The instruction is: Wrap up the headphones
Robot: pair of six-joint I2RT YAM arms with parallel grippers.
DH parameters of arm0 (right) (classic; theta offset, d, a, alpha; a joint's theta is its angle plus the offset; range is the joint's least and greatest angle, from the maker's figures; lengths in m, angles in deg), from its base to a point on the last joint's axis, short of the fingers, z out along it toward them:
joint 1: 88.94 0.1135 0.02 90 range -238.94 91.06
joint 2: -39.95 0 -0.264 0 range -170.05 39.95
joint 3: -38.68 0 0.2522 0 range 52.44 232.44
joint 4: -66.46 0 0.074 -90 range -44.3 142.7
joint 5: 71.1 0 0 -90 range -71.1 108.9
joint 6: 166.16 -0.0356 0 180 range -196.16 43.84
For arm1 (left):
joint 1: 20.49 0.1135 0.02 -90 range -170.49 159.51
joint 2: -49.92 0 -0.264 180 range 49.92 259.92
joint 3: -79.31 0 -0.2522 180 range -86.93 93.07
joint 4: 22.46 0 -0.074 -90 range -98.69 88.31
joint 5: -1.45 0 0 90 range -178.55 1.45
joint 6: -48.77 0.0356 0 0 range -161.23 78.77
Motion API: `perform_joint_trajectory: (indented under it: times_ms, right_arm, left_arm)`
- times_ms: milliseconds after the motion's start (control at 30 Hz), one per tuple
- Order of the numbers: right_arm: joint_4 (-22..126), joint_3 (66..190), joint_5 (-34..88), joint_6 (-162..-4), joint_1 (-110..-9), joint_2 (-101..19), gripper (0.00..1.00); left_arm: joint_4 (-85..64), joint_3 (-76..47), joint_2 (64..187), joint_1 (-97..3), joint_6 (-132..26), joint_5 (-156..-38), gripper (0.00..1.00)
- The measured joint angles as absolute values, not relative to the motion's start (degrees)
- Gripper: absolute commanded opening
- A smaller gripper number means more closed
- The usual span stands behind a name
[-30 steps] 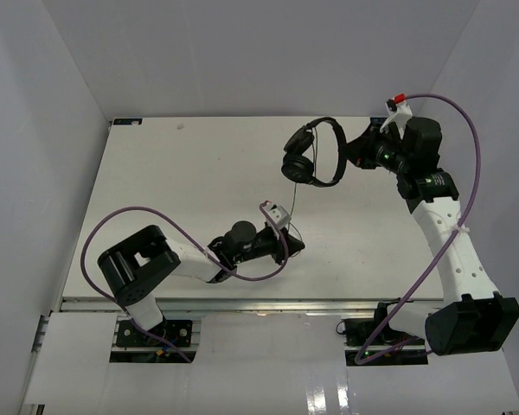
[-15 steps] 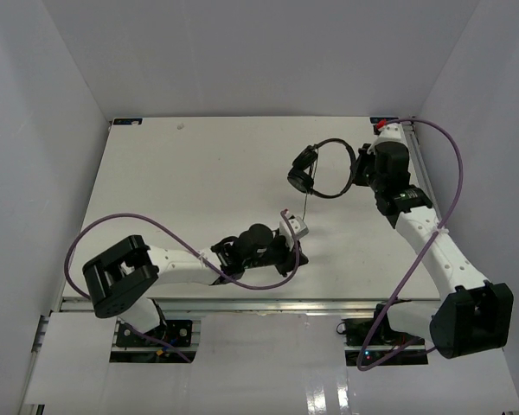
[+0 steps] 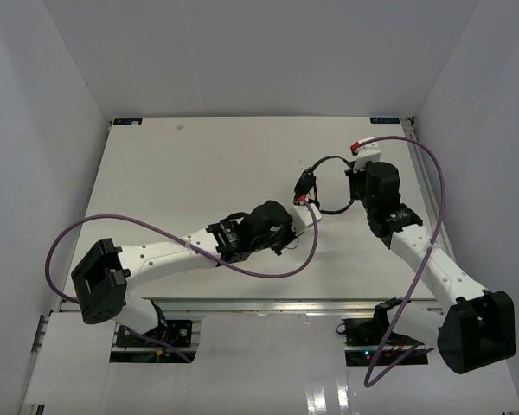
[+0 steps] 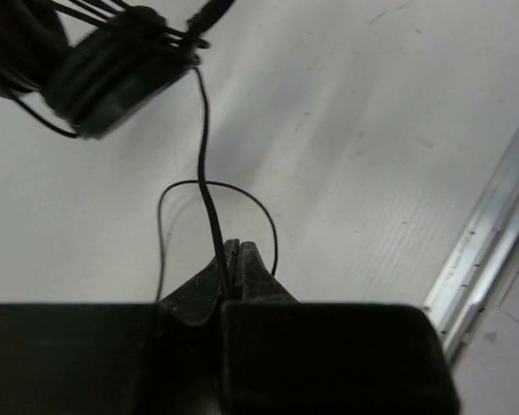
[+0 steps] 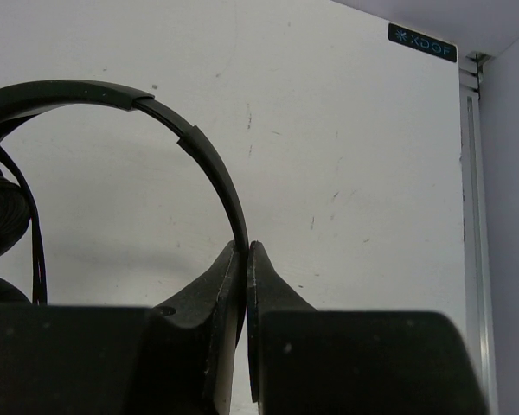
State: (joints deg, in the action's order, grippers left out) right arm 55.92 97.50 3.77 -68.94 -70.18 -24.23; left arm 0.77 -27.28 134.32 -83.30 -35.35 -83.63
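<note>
Right fingers (image 5: 214, 290) stayed clamped on the thin headband (image 5: 199, 147) of the small black over-ear headphones (image 3: 305, 184), now nearer; left fingers (image 4: 201, 296), pinching the thin black cord (image 4: 205, 130), had risen beside them.

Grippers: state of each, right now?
Left gripper: shut on the headphone cord.
Right gripper: shut on the headband.

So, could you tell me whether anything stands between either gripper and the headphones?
Nothing visible does. The right gripper is shut on the headband of the headphones, and the left gripper is shut on their cord, which runs up to an earcup.
</note>
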Motion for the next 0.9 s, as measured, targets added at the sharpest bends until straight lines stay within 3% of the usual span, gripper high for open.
perform_joint_trajectory:
  times_ms: [167,600,900]
  right_arm:
    - [55.8,97.3,7.9,-63.5,-69.5,-22.2,0.08]
    - [48.6,97.3,23.6,-54.1,-68.8,-21.3,0.08]
    - [44.5,99.2,32.0,-54.9,-68.8,-21.3,0.08]
  left_arm:
    - [6.3,-23.1,134.9,-83.0,-26.9,-75.8,0.00]
    - [9.8,-17.5,138.8,-82.9,-13.0,-61.1,0.01]
    - [4.2,-19.7,139.0,-82.6,-6.5,-58.0,0.25]
